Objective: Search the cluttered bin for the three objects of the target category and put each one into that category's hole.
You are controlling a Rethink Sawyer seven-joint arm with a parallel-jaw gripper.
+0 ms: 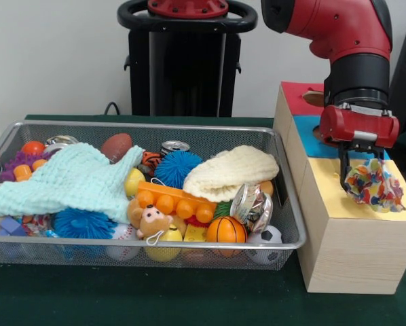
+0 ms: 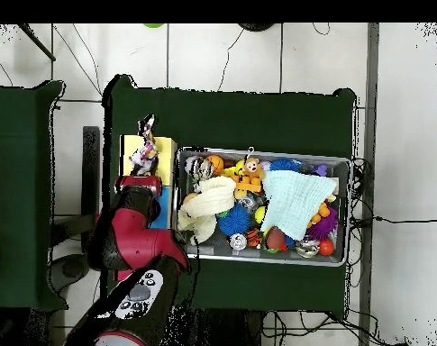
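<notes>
The red-and-black gripper (image 1: pixel 361 178) has its jaws clamped on a multicoloured, crinkly pom-pom-like toy (image 1: pixel 374 185), hanging just below them over the wooden box's yellow section (image 1: pixel 339 190). It seems light, soft, best pinched mid-bundle.

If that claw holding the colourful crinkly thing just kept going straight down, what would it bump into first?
Probably the yellow top of the wooden box: the gripper points down over it, holding the multicoloured wad. Depth is unclear.

Bin (image 1: pixel 288 204) is jammed: mint cloth (image 1: pixel 70 180) covers 9 o'clock, cream cloth (image 1: pixel 233 170) sits at 2. Box top (image 1: pixel 339 190) beside it is mostly bare.
</notes>
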